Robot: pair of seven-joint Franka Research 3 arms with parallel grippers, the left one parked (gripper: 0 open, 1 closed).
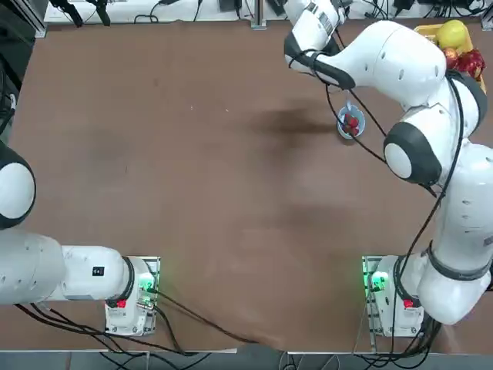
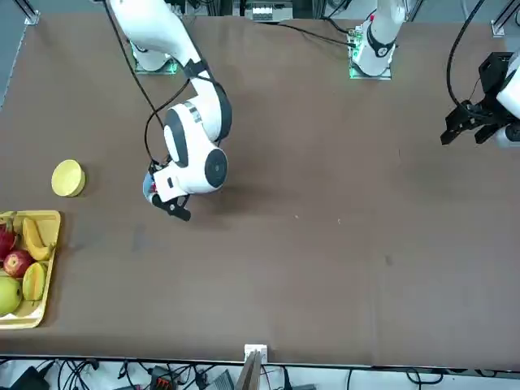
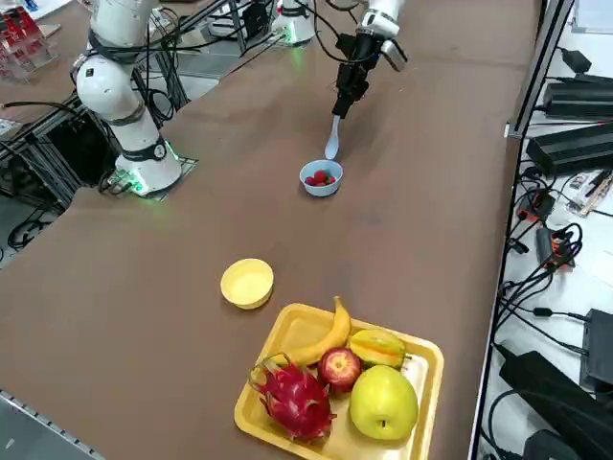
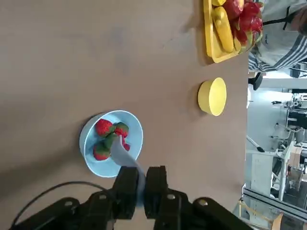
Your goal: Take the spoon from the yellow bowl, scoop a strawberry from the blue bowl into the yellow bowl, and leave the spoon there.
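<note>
Right gripper (image 3: pixel 338 113) closed on spoon (image 3: pixel 332 140), beside blue bowl (image 3: pixel 321 190). Scooping approach appears underway; next move requires lowering the spoon's head under one strawberry (image 4: pixel 104 127).

Strawberries (image 4: pixel 103 127) lie in one bowl (image 4: pixel 87 146), another bowl (image 4: pixel 212 97) near the tray (image 4: pixel 209 36).

Matte brown desk (image 1: pixel 231 193). White surface (image 3: pixel 565 326) with black power adapters and tangled cables along one edge. Grey floor (image 2: pixel 49 10) beyond. Soft shadows on the desk.
</note>
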